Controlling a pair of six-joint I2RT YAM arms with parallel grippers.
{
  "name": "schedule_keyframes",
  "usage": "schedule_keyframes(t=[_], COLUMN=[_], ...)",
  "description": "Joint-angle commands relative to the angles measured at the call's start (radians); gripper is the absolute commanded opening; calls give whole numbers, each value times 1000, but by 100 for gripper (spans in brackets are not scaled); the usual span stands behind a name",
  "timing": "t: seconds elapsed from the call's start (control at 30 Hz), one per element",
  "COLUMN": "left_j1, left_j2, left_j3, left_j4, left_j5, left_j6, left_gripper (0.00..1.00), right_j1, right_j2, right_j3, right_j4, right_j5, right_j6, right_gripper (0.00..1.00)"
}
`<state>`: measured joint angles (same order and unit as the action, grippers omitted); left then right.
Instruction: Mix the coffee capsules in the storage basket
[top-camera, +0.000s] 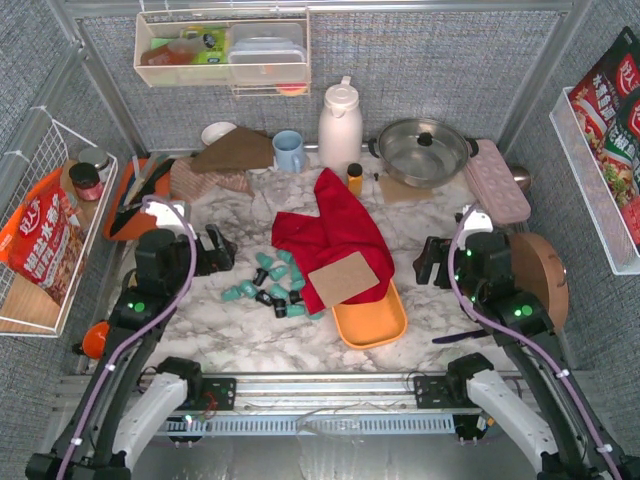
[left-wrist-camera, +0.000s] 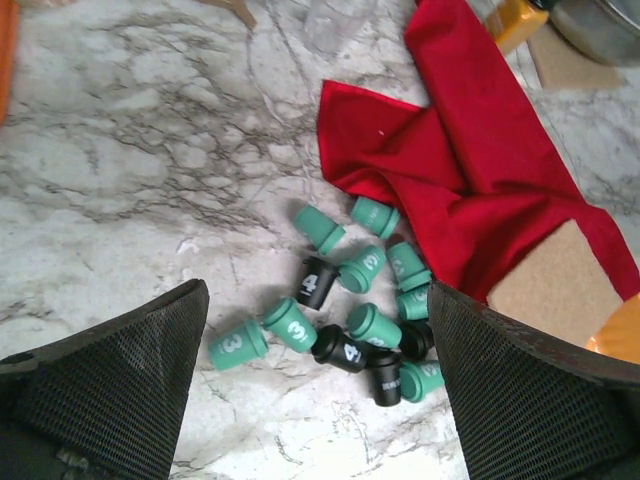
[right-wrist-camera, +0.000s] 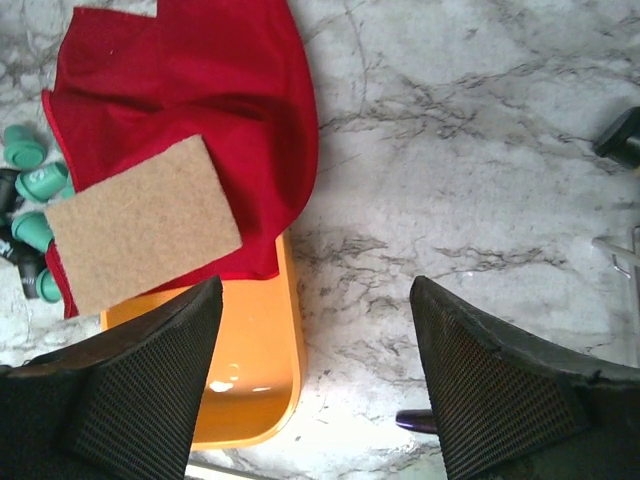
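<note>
The coffee capsules, teal-green with a few black, lie on their sides in a loose heap on the marble table, left of the orange storage basket. In the left wrist view the capsules lie below and between my open fingers. The visible part of the basket holds nothing. A red cloth with a tan square pad on it drapes over the basket's far end. My left gripper is open and empty, left of the heap. My right gripper is open and empty, right of the basket.
A white thermos, steel pot, pink egg tray and blue mug stand at the back. White wire racks hang at the left and right. A purple pen lies right of the basket.
</note>
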<state>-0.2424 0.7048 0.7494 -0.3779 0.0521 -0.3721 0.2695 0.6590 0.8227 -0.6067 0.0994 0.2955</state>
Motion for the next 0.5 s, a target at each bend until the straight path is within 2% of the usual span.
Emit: schedule_keyframes(t=[0.0, 0.17, 0.47], left_j1=[-73, -189, -416], left_j2=[26, 48, 150], left_j3=[-2, -10, -40], left_j4=[35, 60, 164], left_j5=[-24, -71, -182], left_j6=[-20, -53, -113], left_gripper=[99, 98, 85], right_j1=[34, 83, 189], right_j2=[6, 0, -11], right_j3=[8, 1, -83], right_j4=[-23, -28, 2], right_j5=[-19, -31, 1], right_j6=[-6, 22, 57], right_gripper=[80, 74, 67])
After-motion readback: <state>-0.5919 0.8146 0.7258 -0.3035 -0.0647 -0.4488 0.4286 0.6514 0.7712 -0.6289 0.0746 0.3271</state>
